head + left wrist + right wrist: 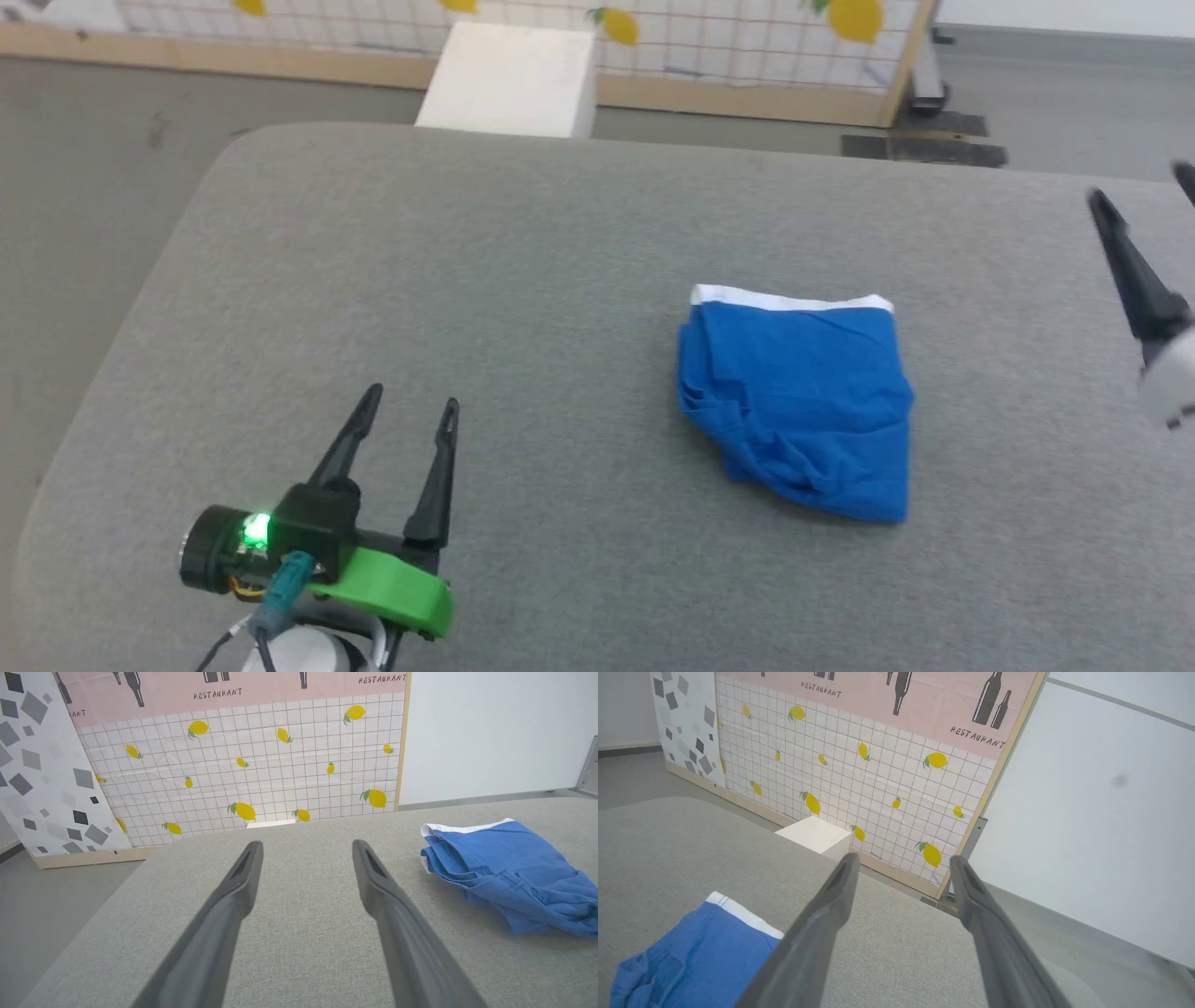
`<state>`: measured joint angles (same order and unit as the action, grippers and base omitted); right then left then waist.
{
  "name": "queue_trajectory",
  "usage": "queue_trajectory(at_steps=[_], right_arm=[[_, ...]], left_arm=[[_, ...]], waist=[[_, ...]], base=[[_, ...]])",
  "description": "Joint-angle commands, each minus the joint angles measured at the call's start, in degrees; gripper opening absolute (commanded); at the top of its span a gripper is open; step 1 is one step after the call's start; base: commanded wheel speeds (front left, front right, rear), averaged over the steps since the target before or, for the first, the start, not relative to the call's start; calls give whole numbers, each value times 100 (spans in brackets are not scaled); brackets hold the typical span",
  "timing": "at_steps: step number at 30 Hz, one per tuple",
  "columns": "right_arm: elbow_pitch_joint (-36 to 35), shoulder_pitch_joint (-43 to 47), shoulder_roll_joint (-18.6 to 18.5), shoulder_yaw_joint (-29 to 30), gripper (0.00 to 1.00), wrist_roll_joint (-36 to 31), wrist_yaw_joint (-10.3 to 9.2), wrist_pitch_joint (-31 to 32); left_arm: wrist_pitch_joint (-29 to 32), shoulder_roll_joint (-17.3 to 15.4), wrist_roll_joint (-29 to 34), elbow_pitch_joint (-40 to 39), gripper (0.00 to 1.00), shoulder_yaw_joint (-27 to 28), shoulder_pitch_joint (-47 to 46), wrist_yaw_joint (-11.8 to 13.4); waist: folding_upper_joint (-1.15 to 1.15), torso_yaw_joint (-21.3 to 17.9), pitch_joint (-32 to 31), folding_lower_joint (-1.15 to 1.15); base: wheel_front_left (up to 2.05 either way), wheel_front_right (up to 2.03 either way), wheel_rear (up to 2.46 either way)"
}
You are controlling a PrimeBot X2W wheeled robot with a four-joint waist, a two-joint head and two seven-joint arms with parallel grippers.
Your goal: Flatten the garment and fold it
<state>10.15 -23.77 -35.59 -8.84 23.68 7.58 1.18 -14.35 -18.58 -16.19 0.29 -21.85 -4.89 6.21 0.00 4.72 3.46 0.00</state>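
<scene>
In the head view the garment [798, 411] lies bundled on the grey padded surface [467, 280], right of centre. Its white band is at the far side, so its long axis seems to run far to near, and the left gripper [413, 399] and the right gripper [1144, 187] both stand spread and empty, apart from it. The left wrist view shows limp, layered folds, so I judge it light and soft, best pinched at the band's corners. In the right wrist view it lies at the lower left, band farthest.

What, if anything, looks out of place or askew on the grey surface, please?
The blue shorts lie in a loose bundle on the grey surface: the white-trimmed far edge is straight, but the near edge is rumpled and bunched, with layers uneven. Nothing looks spilled or damaged.
</scene>
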Motion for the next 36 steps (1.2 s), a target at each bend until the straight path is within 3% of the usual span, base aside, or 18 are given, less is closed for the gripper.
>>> queue_trajectory(at_steps=[1,5,10,14,18,29,36], right_arm=[[-69,270,172,229,100,-95,-9,-128],[-428,975,656,993,100,-340,-9,-387],[-1158,1875,1521,1710,100,-747,-9,-423],[-1631,2488,2086,1865,100,-1049,-9,-373],[-1821,2932,2401,1771,100,-1255,-9,-334],[-1920,3138,2555,1655,100,-1326,-9,-252],[-1984,3061,2278,1559,100,-1081,-9,317]], left_arm=[[17,-70,-29,-49,100,44,87,55],[53,-138,-63,-137,100,87,123,75],[77,-188,-110,-196,100,110,198,98],[88,-177,-178,-195,100,120,265,120],[108,-161,-252,-170,100,126,312,133],[116,-191,-286,-144,100,93,280,137],[302,-255,-209,-349,100,-14,147,120]], waist=[[0,-194,-73,0],[0,-269,-75,0],[0,-320,-95,0],[0,-337,-114,0],[0,-345,-127,0],[0,-305,-65,0],[0,-163,93,0]], base=[[0,0,0],[0,0,0],[0,0,0],[0,0,0],[0,0,0],[0,0,0],[0,0,0]])
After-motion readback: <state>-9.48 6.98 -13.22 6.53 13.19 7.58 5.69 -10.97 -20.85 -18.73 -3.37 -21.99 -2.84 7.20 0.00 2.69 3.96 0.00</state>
